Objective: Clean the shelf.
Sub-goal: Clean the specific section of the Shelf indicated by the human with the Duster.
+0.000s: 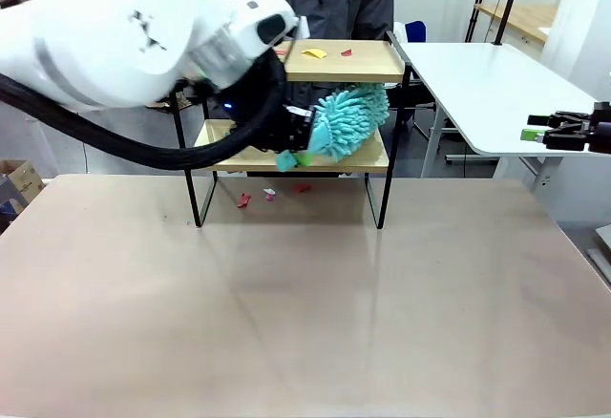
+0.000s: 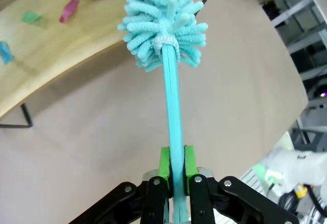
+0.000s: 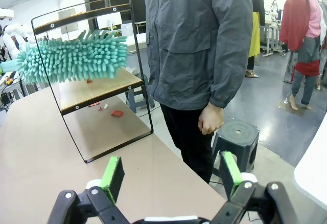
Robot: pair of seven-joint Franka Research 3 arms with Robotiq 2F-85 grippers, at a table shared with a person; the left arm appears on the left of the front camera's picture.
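At the bottom of my left wrist view, the left gripper [image 2: 173, 170] has its jaws narrow, with the green pads clamped on the teal handle of the duster [image 2: 163, 24]. Its fluffy head sits at top centre. My right gripper [image 3: 171, 175] idles low in its own view, jaws wide and nothing between them.

Across the bare worktop [image 1: 305, 313], the shelf [image 1: 344, 73] stands upper centre in the front view. The duster head is between its two boards, at the right end.

I judge I am sweeping the lower board, though I cannot tell whether the fibres touch it. Coloured paper scraps [image 2: 69, 10] lie on that board, and a yellow scrap [image 1: 313, 53] lies on the top one. Next I should press the head down and draw it towards the scraps, clear of the rails.

A person [image 3: 189, 55] stands behind the shelf.
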